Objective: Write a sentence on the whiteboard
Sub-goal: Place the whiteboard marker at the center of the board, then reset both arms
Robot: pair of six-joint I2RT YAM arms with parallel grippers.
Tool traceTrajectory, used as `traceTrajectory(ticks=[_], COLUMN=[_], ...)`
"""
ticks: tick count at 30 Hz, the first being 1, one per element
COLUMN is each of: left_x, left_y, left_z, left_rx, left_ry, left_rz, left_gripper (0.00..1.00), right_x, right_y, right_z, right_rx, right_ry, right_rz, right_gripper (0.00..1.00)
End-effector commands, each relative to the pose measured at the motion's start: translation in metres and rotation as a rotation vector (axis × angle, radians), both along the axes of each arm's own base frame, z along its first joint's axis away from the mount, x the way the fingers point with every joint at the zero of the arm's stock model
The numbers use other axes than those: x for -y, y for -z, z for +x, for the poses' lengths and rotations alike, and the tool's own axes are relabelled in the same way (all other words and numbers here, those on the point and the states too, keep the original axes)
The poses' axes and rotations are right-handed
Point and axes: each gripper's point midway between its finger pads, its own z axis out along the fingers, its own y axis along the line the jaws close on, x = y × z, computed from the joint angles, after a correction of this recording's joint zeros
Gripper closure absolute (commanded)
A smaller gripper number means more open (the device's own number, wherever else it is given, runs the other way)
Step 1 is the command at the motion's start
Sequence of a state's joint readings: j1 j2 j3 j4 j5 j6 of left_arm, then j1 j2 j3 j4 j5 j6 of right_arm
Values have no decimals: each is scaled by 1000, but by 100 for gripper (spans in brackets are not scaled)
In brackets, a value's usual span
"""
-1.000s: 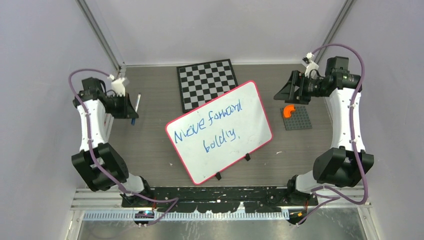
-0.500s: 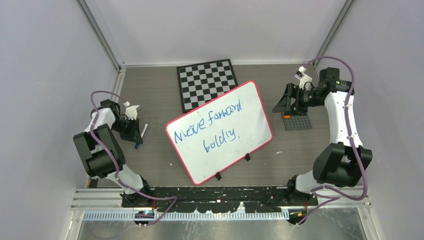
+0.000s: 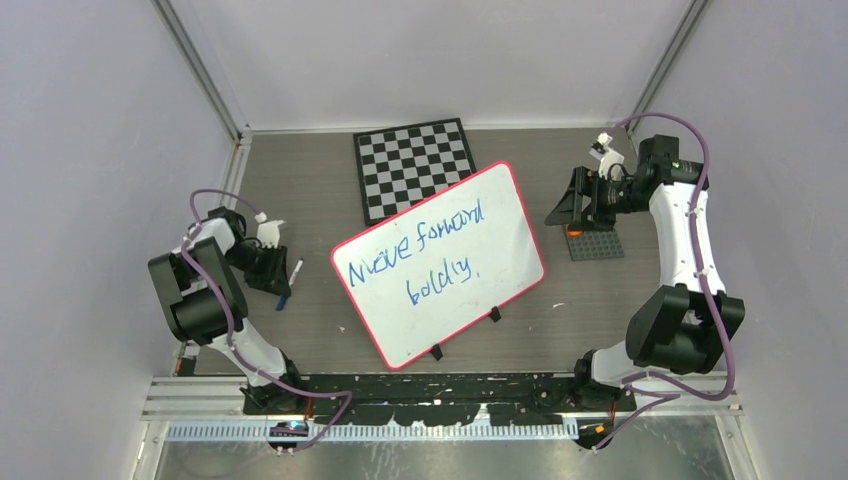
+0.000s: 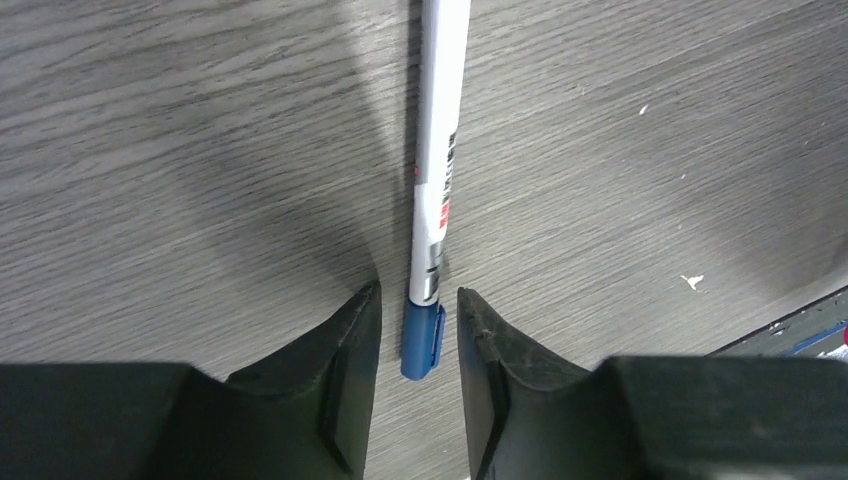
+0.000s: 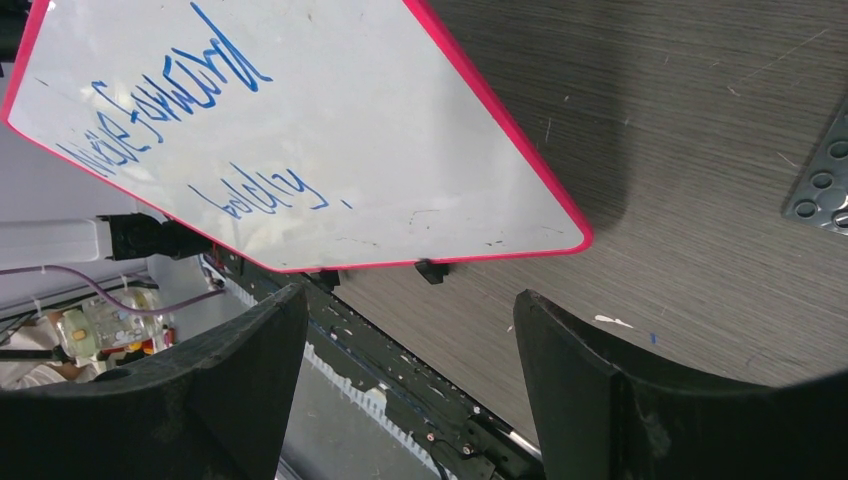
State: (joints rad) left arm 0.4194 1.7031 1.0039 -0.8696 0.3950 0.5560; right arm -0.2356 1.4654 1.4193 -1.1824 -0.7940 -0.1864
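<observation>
The whiteboard [image 3: 440, 265], white with a red-pink rim, lies tilted at the table's middle. It bears the sentence [image 3: 420, 258] in blue, two lines reading "Move forward boldly". In the right wrist view the whiteboard [image 5: 350, 120] and the sentence [image 5: 180, 100] fill the upper left. A white marker [image 4: 440, 150] with a blue cap lies flat on the wood, left of the board. My left gripper [image 4: 418, 295] is low over its capped end, open, with a thin gap on each side of the cap. From above, the marker [image 3: 291, 280] lies beside that gripper [image 3: 278, 275]. My right gripper [image 3: 562, 205] hangs open and empty right of the board.
A black-and-white checkered board [image 3: 414, 165] lies behind the whiteboard. A grey studded plate [image 3: 596, 240] with an orange piece [image 3: 572, 230] sits under my right gripper. Walls close in on the left, right and back. A black rail [image 3: 440, 385] runs along the near edge.
My left arm came down and toward the near edge with the marker, and its jaws parted, leaving the marker on the table. My right gripper shifted slightly over the grey plate early on.
</observation>
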Motion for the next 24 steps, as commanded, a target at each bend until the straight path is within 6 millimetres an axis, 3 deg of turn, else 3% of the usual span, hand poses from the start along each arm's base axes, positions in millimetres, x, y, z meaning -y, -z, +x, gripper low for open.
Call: traceTrajectory(ticks=[1,6,9,11,13,16,24], left_x=[-2,0,0,1,2,9,11], left_y=[6,-12,-36,-54,-74,-111,-223], left_z=[-1,3,13,20,29,44,92], left_rx=[11,39,78,106,142,214,502], left_ry=[22,25,23,23,25,32,-82], left_rz=[10,3,-7,-5,-7,-39,-56], left_gripper=[62,52,38,34,17,1,0], right_x=[2,3,3,4,6,9,36], right_y=[-7,-12,-18,-23,-28,-36,-66], right_z=[6,7,7,8,10,14,29], right_rx=[38,47,55,68,80,101,187], right_ry=[-7,-6,-12,-13,-10,-6,67], right_rz=[-2,-7,-12,-21,-29,-44,-101], right_gripper=[20,20,20,20,20,20,19])
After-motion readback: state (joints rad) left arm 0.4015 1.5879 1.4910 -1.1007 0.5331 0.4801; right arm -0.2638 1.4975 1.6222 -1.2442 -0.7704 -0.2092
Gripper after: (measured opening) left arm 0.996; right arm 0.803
